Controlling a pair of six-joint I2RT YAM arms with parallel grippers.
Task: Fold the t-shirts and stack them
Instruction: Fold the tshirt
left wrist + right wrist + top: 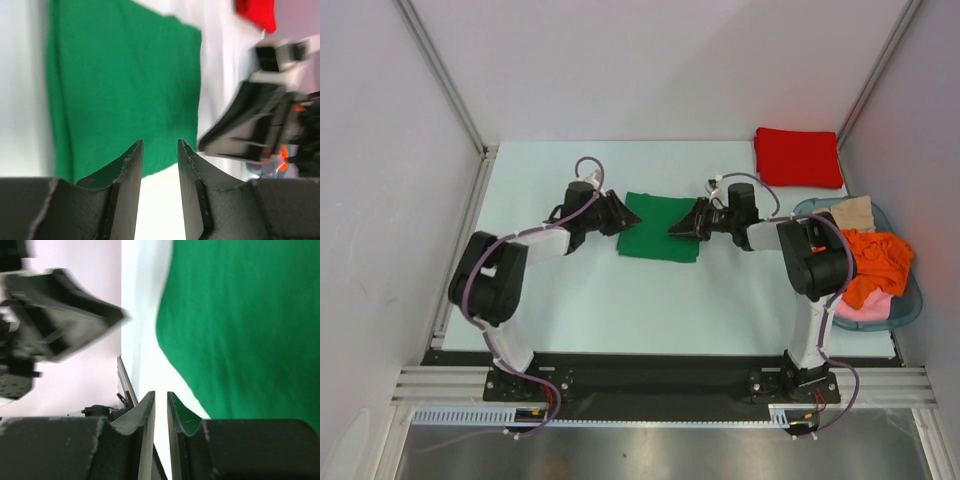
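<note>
A green t-shirt (660,228) (125,90) (250,325) lies folded flat in the middle of the table. A red t-shirt (798,157) (257,12) lies folded at the back right. My left gripper (620,213) (160,145) hovers at the green shirt's left edge, open, with only table and the shirt's edge showing between its fingers. My right gripper (675,228) (160,395) is at the shirt's right edge, open by a narrow gap, holding nothing. Each wrist view shows the other gripper blurred across the shirt.
A blue basket (910,300) at the right edge holds orange (875,258), pink (868,305) and beige (850,212) garments. White walls enclose the table on three sides. A metal rail (460,240) runs along the left edge.
</note>
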